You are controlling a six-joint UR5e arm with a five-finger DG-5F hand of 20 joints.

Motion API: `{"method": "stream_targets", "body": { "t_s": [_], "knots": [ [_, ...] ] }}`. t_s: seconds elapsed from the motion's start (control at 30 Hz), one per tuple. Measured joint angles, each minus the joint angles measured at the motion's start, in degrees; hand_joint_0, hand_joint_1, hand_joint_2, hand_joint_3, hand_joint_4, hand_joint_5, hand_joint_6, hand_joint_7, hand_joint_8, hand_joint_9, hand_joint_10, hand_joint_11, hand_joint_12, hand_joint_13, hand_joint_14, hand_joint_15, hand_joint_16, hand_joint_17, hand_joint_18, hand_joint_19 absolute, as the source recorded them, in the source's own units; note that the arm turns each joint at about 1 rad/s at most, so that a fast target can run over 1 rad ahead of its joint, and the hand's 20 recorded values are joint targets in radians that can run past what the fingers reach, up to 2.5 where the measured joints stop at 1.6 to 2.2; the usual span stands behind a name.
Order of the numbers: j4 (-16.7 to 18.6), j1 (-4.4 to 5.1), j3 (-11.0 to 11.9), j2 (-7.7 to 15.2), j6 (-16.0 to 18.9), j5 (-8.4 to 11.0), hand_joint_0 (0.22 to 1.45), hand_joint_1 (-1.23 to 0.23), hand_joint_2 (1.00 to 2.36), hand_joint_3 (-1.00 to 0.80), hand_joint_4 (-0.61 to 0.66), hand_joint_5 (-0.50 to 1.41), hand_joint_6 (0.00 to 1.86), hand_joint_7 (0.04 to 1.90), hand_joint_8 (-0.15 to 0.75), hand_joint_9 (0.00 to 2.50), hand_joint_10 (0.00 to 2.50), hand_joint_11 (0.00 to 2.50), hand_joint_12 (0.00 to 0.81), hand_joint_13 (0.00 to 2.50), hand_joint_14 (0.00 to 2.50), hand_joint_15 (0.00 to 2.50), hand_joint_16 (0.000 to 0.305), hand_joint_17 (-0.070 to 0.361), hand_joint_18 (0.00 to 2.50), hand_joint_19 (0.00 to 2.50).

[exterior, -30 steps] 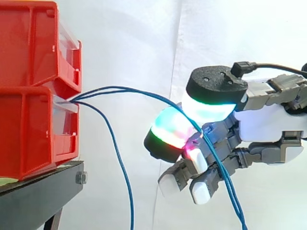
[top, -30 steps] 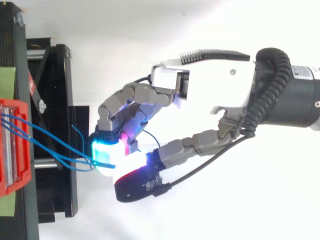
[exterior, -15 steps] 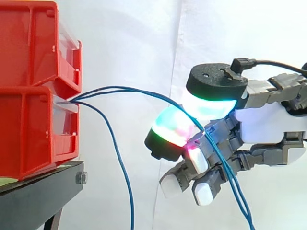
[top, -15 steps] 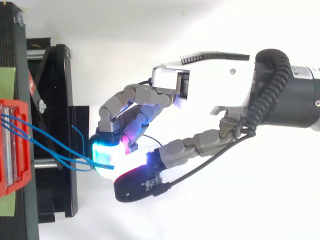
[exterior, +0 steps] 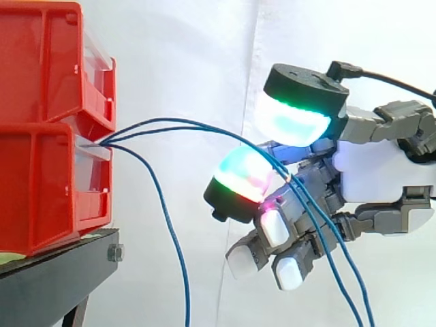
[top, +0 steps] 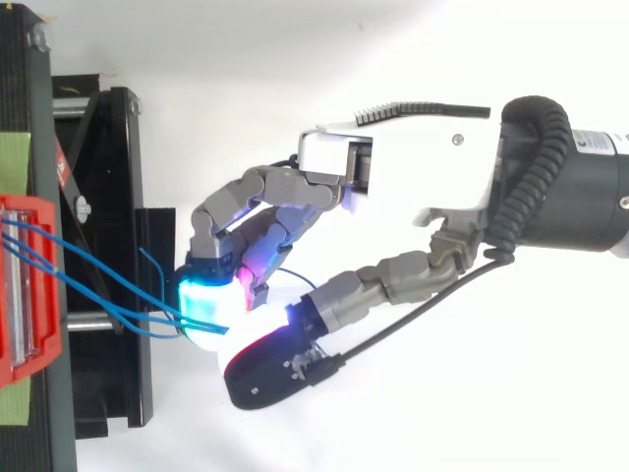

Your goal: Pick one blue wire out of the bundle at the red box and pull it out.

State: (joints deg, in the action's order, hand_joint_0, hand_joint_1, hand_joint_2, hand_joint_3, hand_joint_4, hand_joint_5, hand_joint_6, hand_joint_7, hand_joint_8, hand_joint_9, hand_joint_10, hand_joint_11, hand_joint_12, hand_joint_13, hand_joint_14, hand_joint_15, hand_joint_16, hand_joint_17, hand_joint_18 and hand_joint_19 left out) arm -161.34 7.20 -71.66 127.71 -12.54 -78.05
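Three thin blue wires (exterior: 177, 125) come out of the lower red bin (exterior: 41, 191) at the left of the side view. Two of them arch right into my hand (exterior: 381, 170), passing between the thumb's green-glowing pad (exterior: 296, 116) and a curled finger's pad (exterior: 242, 177), then trail down to the lower right, spread apart. The thumb pad stands slightly above the finger pad. The third wire (exterior: 170, 231) hangs free toward the floor. From above, the wires (top: 88, 285) run from the red bin (top: 25, 295) to the cyan pad of my hand (top: 413, 177).
A second red bin (exterior: 48, 61) is stacked on the lower one, both on a black stand (exterior: 61, 279). The stand's frame (top: 108, 197) lies below the wires in the top view. A white curtain (exterior: 197, 54) hangs behind.
The thumb has lifted and tilted up off the finger pad. The two wires trailing below the hand have spread apart. The hand has barely shifted.
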Motion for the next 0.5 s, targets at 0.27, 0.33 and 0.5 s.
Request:
{"method": "stream_targets", "body": {
  "t_s": [0.27,0.33,0.5],
  "knots": [
    [0.03,0.01,0.11,0.0,0.06,0.0,0.59,-0.79,1.02,-0.24,0.24,-0.18,0.86,1.02,0.36,0.82,0.02,0.65,0.465,0.66,0.01,0.36,0.06,0.134,0.71,0.49],
    [0.0,0.01,0.15,0.0,0.1,0.0,0.61,-0.81,1.02,-0.24,0.23,-0.18,0.86,1.02,0.355,0.82,0.02,0.65,0.465,0.66,0.01,0.35,0.06,0.135,0.71,0.48],
    [-0.03,0.0,0.23,0.0,0.14,0.0,0.69,-0.91,1.01,-0.3,0.2,-0.2,0.87,0.95,0.342,0.78,0.02,0.66,0.459,0.66,0.01,0.33,0.06,0.134,0.73,0.43]
  ]
}}
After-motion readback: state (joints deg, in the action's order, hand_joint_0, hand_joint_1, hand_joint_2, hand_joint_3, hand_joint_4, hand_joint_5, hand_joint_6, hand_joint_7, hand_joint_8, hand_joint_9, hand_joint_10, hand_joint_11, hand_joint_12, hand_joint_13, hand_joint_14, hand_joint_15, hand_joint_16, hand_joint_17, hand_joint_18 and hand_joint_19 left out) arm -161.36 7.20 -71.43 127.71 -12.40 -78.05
